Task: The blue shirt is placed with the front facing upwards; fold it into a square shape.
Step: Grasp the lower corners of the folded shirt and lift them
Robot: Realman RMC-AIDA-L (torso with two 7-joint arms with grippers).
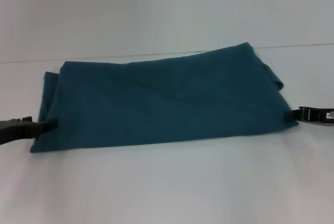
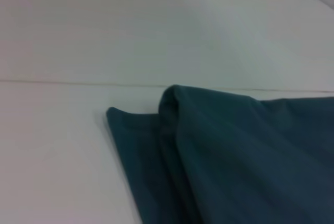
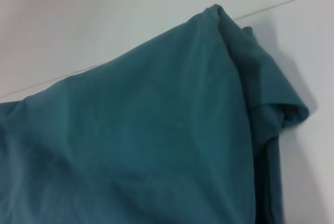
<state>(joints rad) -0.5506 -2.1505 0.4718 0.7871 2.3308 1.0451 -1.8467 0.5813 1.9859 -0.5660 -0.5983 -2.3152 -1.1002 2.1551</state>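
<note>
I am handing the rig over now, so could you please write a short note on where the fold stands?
Left gripper: at the shirt's left end, near edge.
Right gripper: at its right end, near edge.
Whether either grips the cloth cannot be told.
Shirt: on the white table, folded into a wide band, lettering hidden.
Done: lengthwise fold.
Left: probably fold the ends in to make a square.

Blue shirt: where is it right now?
In the head view the blue shirt lies folded into a wide band across the middle of the white table, with the left hand at its left end and the right hand at its right end.
</note>
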